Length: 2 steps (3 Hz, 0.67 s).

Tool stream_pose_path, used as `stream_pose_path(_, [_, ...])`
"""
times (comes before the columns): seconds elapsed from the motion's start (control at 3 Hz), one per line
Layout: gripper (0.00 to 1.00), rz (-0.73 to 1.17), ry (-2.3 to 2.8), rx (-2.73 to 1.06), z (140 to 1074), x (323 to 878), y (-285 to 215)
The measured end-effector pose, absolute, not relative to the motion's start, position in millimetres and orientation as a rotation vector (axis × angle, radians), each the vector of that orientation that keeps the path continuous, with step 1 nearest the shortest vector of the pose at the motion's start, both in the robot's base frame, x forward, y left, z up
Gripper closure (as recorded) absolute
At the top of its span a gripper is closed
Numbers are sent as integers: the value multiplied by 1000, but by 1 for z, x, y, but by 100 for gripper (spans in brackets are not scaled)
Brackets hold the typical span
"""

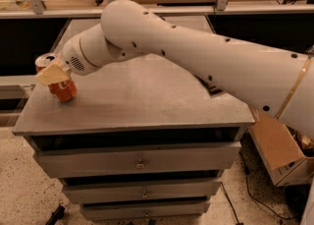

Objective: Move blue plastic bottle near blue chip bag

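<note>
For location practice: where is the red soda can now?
In the camera view, the red soda can sits far left on the cabinet top, the tool against its upper part.

**One arm stretched leftward, gripper clasping at the far left**

The white arm (216, 69) enters from the right edge and runs up and leftward to a rounded elbow joint (125, 22). There it bends down and left into a short wrist (83, 58) with a vented end. The gripper (53, 74) sits low at the far left. A cream finger (49, 75) lies across the front of the tilted red soda can (64, 90), clasping it.
</note>
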<state>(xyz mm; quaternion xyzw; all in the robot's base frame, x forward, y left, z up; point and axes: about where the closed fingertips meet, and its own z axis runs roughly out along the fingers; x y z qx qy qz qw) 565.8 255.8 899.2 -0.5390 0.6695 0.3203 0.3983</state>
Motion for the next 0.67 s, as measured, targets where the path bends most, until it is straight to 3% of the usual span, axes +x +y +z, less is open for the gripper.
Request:
stream_pose_path(0.33, [100,762,1704,-1370,912,584,239])
stream_pose_path(0.67, [100,720,1723,-1337,926,606,217])
